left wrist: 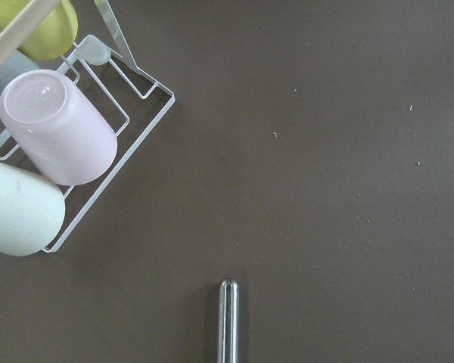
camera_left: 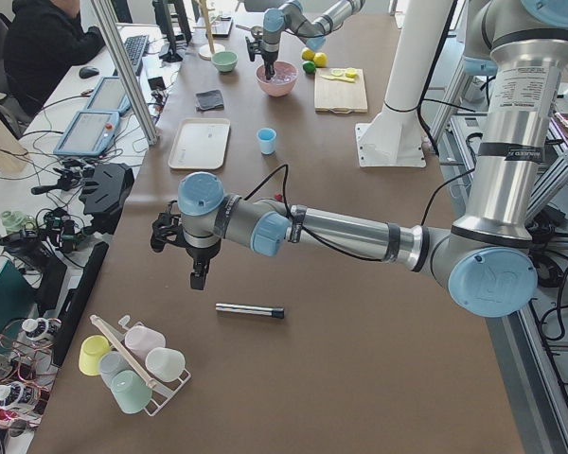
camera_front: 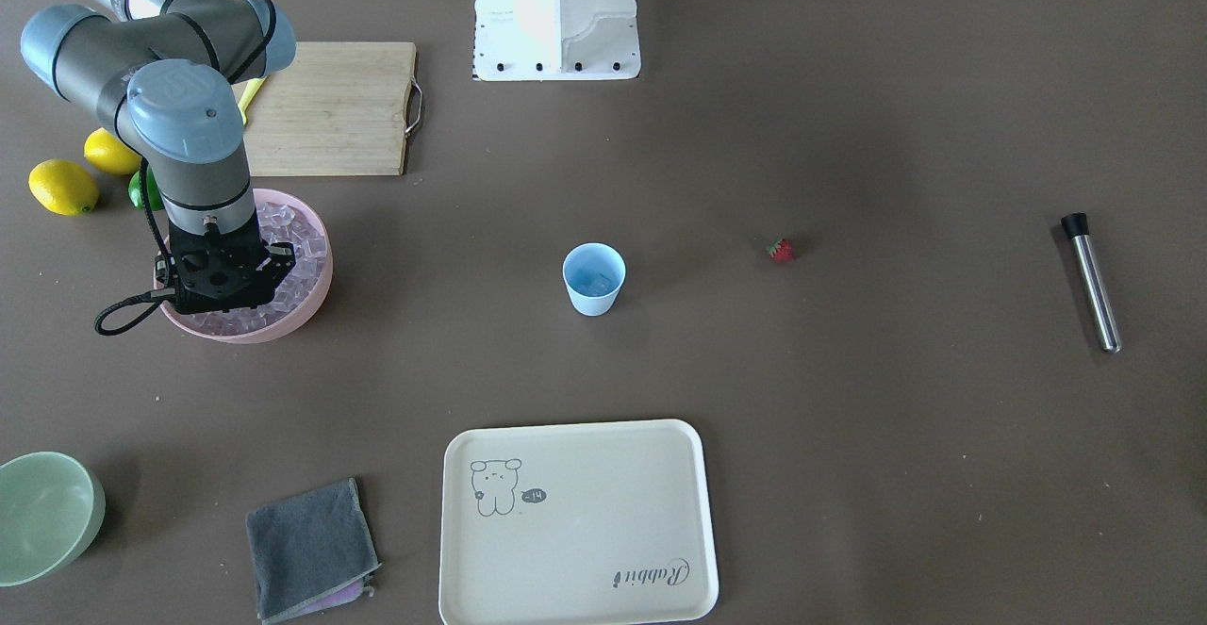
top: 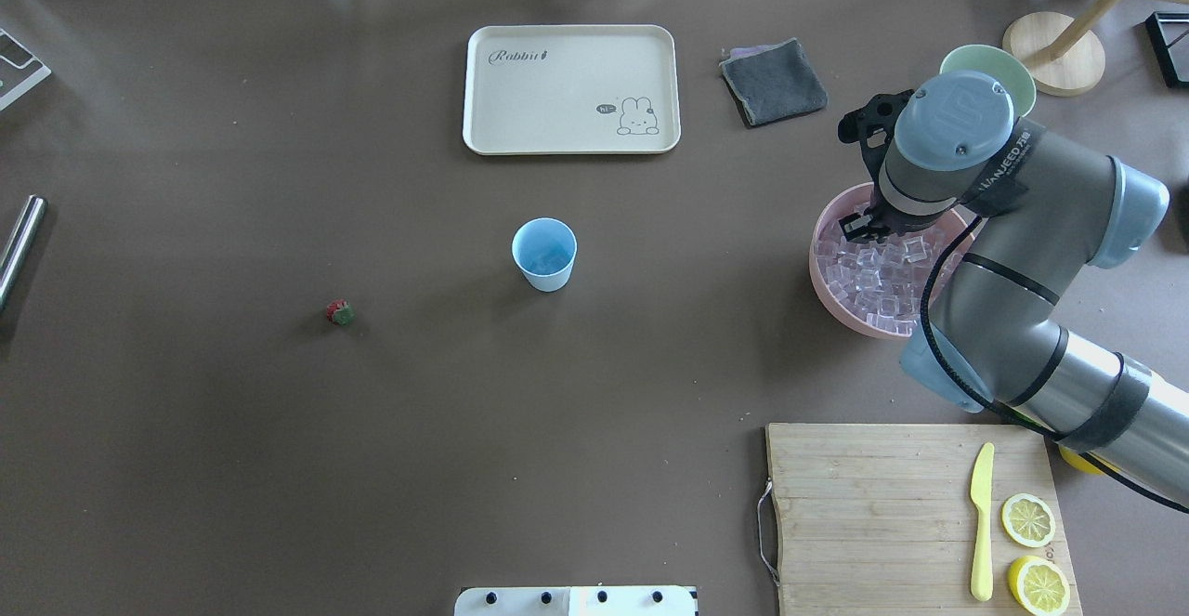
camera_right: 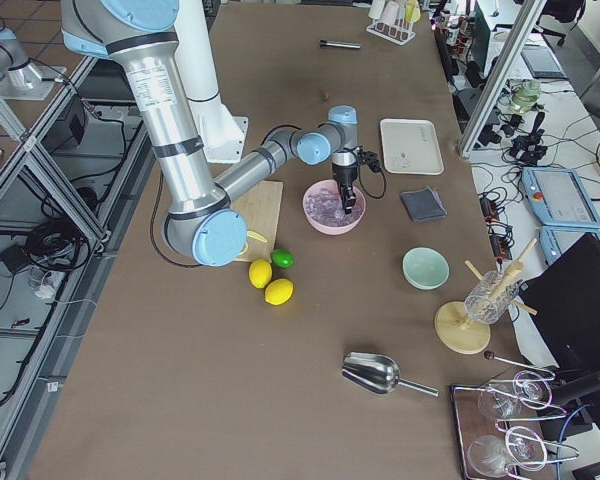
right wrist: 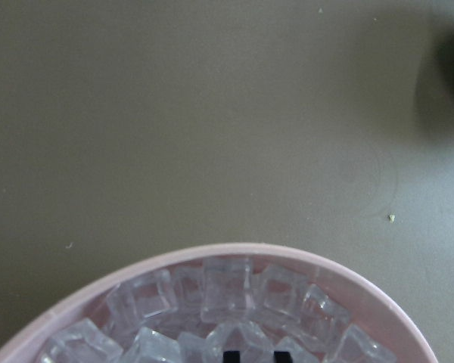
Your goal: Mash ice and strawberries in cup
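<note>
The light-blue cup (camera_front: 594,278) (top: 544,254) stands upright mid-table, with what looks like a clear cube at its bottom. The strawberry (camera_front: 780,249) (top: 340,312) lies alone on the table, well apart from it. Ice (top: 878,277) (right wrist: 212,291) fills the pink bowl (camera_front: 316,300). My right gripper (camera_front: 226,276) (top: 859,226) points down into that bowl. In the right wrist view its fingertips (right wrist: 231,355) show close together among the cubes, still closing, not yet shut on one. My left gripper (camera_left: 199,282) hangs over the table near a metal muddler (camera_front: 1092,281) (left wrist: 228,321); I cannot tell whether it is open or shut.
A cream tray (camera_front: 575,521), grey cloth (camera_front: 311,550) and pale green bowl (camera_front: 47,512) lie along the operators' edge. A cutting board (top: 892,504) carries a yellow knife and lemon halves. Lemons (camera_front: 62,187) and a lime sit behind the pink bowl. A cup rack (left wrist: 53,144) is near the muddler.
</note>
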Available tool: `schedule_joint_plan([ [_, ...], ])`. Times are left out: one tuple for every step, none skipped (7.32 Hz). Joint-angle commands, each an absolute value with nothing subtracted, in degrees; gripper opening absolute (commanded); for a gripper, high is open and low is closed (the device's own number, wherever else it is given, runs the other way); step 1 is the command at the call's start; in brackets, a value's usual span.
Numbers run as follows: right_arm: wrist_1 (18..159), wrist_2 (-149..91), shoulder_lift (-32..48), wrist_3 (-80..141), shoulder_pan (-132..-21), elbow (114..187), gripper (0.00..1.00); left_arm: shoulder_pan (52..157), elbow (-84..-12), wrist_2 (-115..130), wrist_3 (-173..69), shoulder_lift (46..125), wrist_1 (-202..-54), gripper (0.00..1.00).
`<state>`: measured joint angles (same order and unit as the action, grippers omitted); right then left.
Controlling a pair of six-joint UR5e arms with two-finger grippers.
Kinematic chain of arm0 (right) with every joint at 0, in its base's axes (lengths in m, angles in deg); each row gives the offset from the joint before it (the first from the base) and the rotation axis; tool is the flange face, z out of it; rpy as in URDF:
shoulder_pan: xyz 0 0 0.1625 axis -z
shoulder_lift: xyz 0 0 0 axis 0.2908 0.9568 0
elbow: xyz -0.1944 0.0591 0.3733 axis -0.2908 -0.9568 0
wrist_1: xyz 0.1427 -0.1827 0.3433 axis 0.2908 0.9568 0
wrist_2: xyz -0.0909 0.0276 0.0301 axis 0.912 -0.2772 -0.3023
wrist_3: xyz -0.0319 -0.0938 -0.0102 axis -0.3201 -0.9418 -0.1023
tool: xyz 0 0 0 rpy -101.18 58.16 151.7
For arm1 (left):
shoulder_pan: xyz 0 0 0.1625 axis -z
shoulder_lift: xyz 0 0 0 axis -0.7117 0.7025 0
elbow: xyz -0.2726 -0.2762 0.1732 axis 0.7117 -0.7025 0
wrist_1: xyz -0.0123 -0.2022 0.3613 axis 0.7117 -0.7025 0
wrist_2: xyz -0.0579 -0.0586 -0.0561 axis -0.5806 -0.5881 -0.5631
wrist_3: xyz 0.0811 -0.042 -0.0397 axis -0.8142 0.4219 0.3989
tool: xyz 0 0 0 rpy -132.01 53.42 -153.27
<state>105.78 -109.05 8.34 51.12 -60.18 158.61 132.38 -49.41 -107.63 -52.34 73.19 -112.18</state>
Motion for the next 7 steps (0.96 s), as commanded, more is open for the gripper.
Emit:
schedule_joint_plan([
  [106.1, -110.0, 8.1, 51.1, -60.6, 159.3, 0.06, 132.4, -49.4, -107.6, -52.3, 73.2, -112.2, 0.98],
  [106.1, -112.3, 8.1, 50.9, -62.0, 159.6, 0.05, 132.4, -49.4, -107.6, -52.3, 73.2, -112.2, 0.98],
  [106.1, -112.5, 8.5, 50.6, -62.8, 159.8, 0.53, 132.4, -49.4, -107.6, -52.4, 73.2, -112.2, 0.98],
  [106.1, -111.9, 10.3, 50.5, -62.8, 160.5, 0.86, 132.3, -49.4, -107.5, -52.4, 73.2, -112.2, 0.98],
  [106.1, -111.3, 11.2, 50.6, -63.0, 161.5, 0.98, 132.1, -49.4, -107.5, -52.4, 73.2, -112.2, 0.98],
  [106.1, -110.2, 12.4, 50.7, -62.9, 162.5, 0.98, 132.1, -49.5, -107.6, -52.1, 73.2, -112.2, 0.98],
  [106.1, -110.0, 12.6, 51.0, -62.9, 162.8, 0.98, 132.1, -49.4, -107.5, -52.1, 73.3, -112.2, 0.98],
])
